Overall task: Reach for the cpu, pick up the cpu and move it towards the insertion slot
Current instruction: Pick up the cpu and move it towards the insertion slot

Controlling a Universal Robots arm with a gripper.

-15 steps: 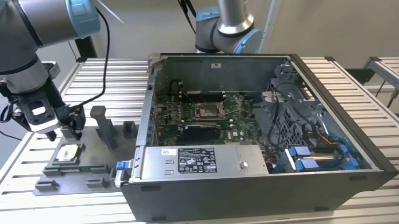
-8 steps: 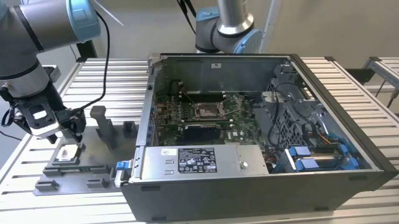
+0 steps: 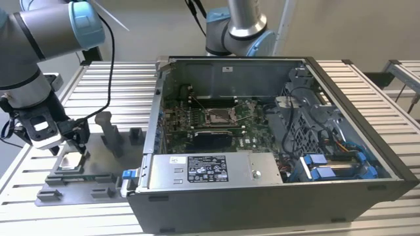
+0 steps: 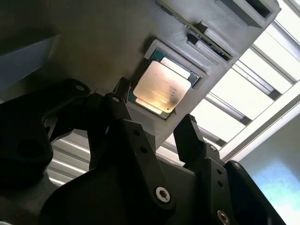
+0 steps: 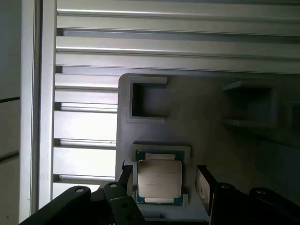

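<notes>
The cpu [image 5: 159, 180] lies in a grey fixture [image 5: 197, 108]; the end effector [image 5: 163, 173] hovers above, fingers [image 5: 202, 185] apart, flanking it.

My gripper [image 5: 164, 183] straddles the cpu [image 5: 158, 179] (seated flat in its grey fixture [image 5: 197, 122] recess), fingers [image 5: 202, 186] spread, one on each side.

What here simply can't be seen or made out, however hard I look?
- Exterior view: the insertion slot is too small to tell whether its wire lever is raised or latched.
- Exterior view: the jaws cover part of the cpu, so how it sits in the grey fixture is unclear there.
- First wrist view: one edge of the fixture is hidden behind the black jaws.
</notes>
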